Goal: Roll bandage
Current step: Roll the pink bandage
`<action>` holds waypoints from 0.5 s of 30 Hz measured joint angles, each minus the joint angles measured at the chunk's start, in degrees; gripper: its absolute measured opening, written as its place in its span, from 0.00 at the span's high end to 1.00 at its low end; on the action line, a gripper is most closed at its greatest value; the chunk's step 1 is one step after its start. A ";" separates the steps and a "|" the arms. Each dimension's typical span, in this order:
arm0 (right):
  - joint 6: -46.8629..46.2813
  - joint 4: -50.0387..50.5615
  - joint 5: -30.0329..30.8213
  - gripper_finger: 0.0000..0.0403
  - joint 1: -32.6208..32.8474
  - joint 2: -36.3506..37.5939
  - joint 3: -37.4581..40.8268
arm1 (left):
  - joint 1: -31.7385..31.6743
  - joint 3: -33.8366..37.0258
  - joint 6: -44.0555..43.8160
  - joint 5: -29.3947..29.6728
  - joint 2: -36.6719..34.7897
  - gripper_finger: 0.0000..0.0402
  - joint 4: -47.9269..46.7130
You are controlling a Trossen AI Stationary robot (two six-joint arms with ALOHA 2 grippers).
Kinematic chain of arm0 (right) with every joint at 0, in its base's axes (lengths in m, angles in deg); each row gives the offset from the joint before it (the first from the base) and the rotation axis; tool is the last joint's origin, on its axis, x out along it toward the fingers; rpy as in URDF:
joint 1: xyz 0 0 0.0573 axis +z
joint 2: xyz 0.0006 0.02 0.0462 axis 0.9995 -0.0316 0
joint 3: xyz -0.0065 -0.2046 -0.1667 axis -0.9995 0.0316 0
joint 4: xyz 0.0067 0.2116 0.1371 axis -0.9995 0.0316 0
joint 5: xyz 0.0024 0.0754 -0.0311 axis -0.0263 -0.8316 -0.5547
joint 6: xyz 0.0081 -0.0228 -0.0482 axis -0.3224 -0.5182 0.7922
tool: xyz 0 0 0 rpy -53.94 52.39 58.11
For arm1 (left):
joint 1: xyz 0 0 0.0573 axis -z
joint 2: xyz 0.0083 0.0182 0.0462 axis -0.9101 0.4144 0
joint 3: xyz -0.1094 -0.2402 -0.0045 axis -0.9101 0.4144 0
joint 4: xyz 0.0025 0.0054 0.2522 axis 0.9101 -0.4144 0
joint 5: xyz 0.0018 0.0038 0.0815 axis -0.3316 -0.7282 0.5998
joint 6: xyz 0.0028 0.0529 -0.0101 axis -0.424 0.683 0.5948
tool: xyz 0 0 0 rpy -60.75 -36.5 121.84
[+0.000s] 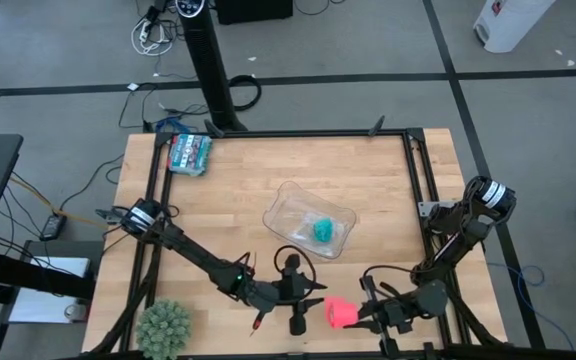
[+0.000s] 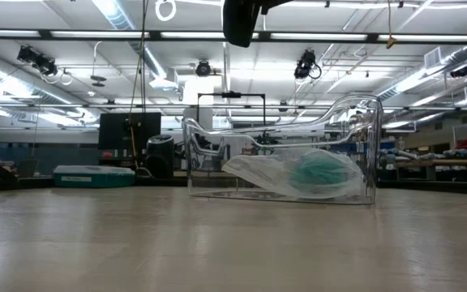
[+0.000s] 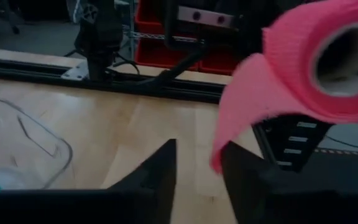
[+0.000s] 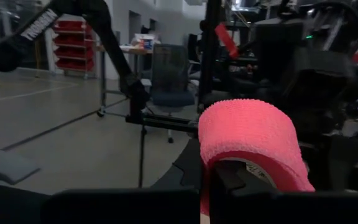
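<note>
Two sets of dark fingers met near the front edge of the table. The right gripper (image 1: 360,318) had its fingers closed on the bright pink-red soft fabric bandage (image 1: 339,313), by then a small chunky roll with a pale hollow core, held up off the light wooden tabletop (image 1: 388,190). From its own wrist camera the roll (image 4: 252,151) sat right on the fingers, wound tight and even. The left gripper (image 1: 298,322) faced it just alongside; its fingers (image 3: 157,171) stood a little apart with nothing between them, and the loose tail of the pink band (image 3: 244,102) hung down beside one fingertip, close to it, though I couldn't say whether it touched.

I judged the rolling to be nearly done: most of the strip was on the roll and only that short tail was free. The next move, as I saw it, called for the left fingers to catch or press the tail while the right turned the roll to take it up.

Farther back, a clear plastic tray (image 1: 286,203) held a crumpled clear bag and a teal roll (image 1: 323,230). A teal-and-white packet (image 1: 189,153) lay at the far left corner, and a green spiky ball (image 1: 163,326) at the near left one. The only writing I could read was "TROSSEN" along the arm seen from the right wrist.
</note>
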 joint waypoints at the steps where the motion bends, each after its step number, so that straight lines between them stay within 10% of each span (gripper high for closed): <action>1: -0.32 0.00 -0.97 1.00 -0.10 -0.02 0.00 | 0.00 0.00 0.05 0.02 0.00 0.75 0.00; 5: -0.79 0.02 -1.70 1.00 -0.19 -0.02 0.00 | -0.18 0.00 1.93 -0.47 0.01 0.96 1.10; 15: -6.20 5.27 -1.64 1.00 -0.49 -0.04 0.00 | -0.22 0.00 7.19 -0.49 0.00 0.99 6.21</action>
